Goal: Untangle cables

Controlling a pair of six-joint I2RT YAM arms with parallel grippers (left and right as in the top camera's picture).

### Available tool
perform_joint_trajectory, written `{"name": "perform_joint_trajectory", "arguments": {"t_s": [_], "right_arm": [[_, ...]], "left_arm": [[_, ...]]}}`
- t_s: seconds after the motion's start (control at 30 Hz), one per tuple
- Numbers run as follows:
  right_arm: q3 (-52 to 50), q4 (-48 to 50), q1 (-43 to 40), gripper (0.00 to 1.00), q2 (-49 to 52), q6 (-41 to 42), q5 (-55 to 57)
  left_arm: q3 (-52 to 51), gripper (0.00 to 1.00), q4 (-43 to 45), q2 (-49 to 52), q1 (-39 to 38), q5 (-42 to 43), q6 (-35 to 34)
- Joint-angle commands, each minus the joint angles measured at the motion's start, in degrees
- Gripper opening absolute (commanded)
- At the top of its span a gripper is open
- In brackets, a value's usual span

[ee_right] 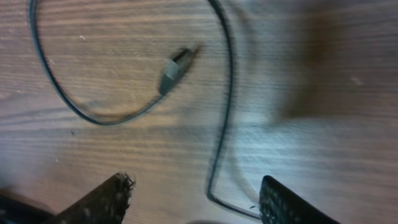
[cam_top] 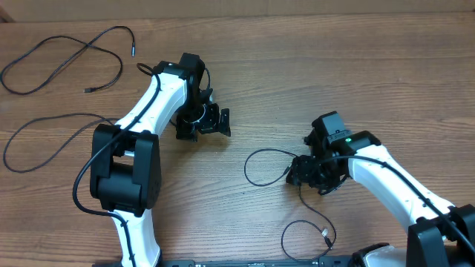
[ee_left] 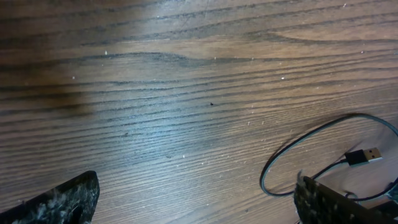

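Note:
Three thin black cables lie apart on the wooden table. One cable (cam_top: 67, 55) loops at the far left. A second cable (cam_top: 30, 133) loops at the left, beside the left arm. The third cable (cam_top: 260, 167) loops at centre and trails down to a plug (cam_top: 326, 236) near the front edge. My right gripper (cam_top: 304, 172) is open over this cable; the cord (ee_right: 219, 143) runs between its fingers (ee_right: 193, 205), ungripped, with a plug (ee_right: 174, 68) beyond. My left gripper (cam_top: 211, 122) is open and empty (ee_left: 199, 208). The third cable's loop and USB plug (ee_left: 367, 154) show beside its right finger.
The wooden table (cam_top: 371, 67) carries nothing else. A thick black arm wire (cam_top: 83, 185) bows out from the left arm's base. The right arm's base sits at the front right corner (cam_top: 445, 230).

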Motion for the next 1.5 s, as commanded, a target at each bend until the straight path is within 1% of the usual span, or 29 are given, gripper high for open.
{"name": "perform_joint_trajectory", "arguments": {"t_s": [0.0, 0.03, 0.1, 0.13, 0.17, 0.2, 0.23, 0.27, 0.3, 0.37, 0.43, 0.47, 0.5, 0.57, 0.6, 0.67, 0.7, 0.83, 0.97, 1.07, 1.13, 1.17, 1.33, 1.4, 1.47], "right_arm": [[-3.3, 3.5, 0.9, 0.59, -0.5, 3.2, 0.0], [-4.3, 4.8, 0.9, 0.58, -0.5, 4.0, 0.6], [-5.5, 5.8, 0.9, 0.52, -0.5, 4.2, 2.1], [-5.6, 5.7, 0.9, 0.47, -0.5, 4.2, 1.9], [-5.6, 5.7, 0.9, 0.38, -0.5, 4.2, 1.3], [-5.5, 5.7, 0.9, 0.26, -0.5, 4.2, 0.5], [-5.4, 5.7, 0.9, 0.19, -0.5, 4.2, -0.7], [-5.3, 5.7, 0.9, 0.09, -0.5, 4.2, -1.9], [-4.8, 5.7, 0.9, 0.04, -0.5, 4.2, -3.5], [-2.8, 5.0, 0.8, 0.04, -0.5, 4.2, -6.7], [1.1, 3.3, 0.7, 0.04, -0.5, 4.2, -10.7], [3.3, 2.4, 0.7, 0.04, -0.5, 4.2, -12.4], [5.8, 1.3, 0.7, 0.04, -0.5, 4.2, -14.3], [12.0, -1.1, 0.5, 0.04, -0.5, 4.2, -18.7], [15.1, -2.1, 0.3, 0.04, -0.5, 4.6, -20.6], [22.1, -3.3, -0.4, 0.03, -0.5, 9.2, -22.7], [27.9, -3.2, -1.0, 0.04, -0.5, 14.8, -22.7], [35.7, 1.6, -1.9, 0.04, -0.5, 24.2, -22.4], [36.9, 10.6, -2.4, 0.04, -0.5, 36.8, -18.0], [36.9, 13.3, -2.4, 0.04, -0.4, 48.1, -12.9], [36.9, 15.5, -2.3, 0.04, -0.4, 53.2, -13.0], [36.9, 17.3, -2.2, 0.04, -0.4, 55.3, -13.3], [36.9, 21.4, -1.1, 0.04, -0.4, 60.7, -14.5], [36.9, 22.1, -1.0, 0.04, -0.4, 61.2, -14.5], [36.9, 22.5, -1.0, 0.04, -0.4, 61.3, -14.4]], "left_arm": [[0.9, 1.0, -0.1, 0.7, -0.2, 0.8, 1.3], [0.9, 1.0, -0.2, 0.7, -0.2, 0.8, 1.3], [0.9, 1.0, -0.4, 0.7, -0.2, 0.8, 1.4], [0.9, 0.99, -0.4, 0.7, -0.2, 0.6, 1.4], [0.9, 1.0, -0.4, 0.7, -0.2, 0.6, 1.4], [0.9, 1.0, -0.4, 0.7, -0.2, 0.7, 1.4], [0.9, 1.0, -0.4, 0.7, -0.2, 0.7, 1.4], [0.9, 1.0, -0.4, 0.7, -0.2, 0.7, 1.3], [0.9, 1.0, -0.4, 0.7, -0.2, 0.7, 1.3], [0.9, 0.99, -0.7, 0.7, -0.3, 1.0, 1.3], [0.9, 0.91, -0.9, 0.7, -0.3, 1.7, 2.1], [0.9, 0.91, -0.9, 0.7, -0.3, 3.1, 4.5], [0.9, 0.92, -1.3, 0.7, -0.3, 5.5, 7.3], [1.5, 0.99, -3.1, 0.6, -0.2, 10.4, 12.6], [2.2, 1.0, -4.4, 0.4, 0.0, 12.1, 14.3], [4.0, 1.0, -7.1, 0.1, 0.3, 12.9, 14.9], [6.2, 1.0, -9.9, -0.5, 0.4, 12.9, 15.4], [11.1, 1.0, -13.9, -3.2, 0.2, 14.2, 19.3], [13.8, 1.0, -13.6, -7.6, 0.2, 17.3, 20.7], [14.6, 0.99, -12.3, -11.5, 0.2, 21.3, 22.1], [14.6, 0.96, -10.3, -13.9, 0.1, 24.4, 21.7], [14.6, 0.91, -9.2, -14.9, 0.0, 25.8, 21.1], [14.6, 0.92, -5.9, -17.5, -0.2, 26.9, 15.2], [14.6, 0.91, -5.8, -17.7, -0.6, 28.0, 15.6], [14.6, 0.9, -5.6, -17.7, -1.0, 30.3, 17.8]]}}
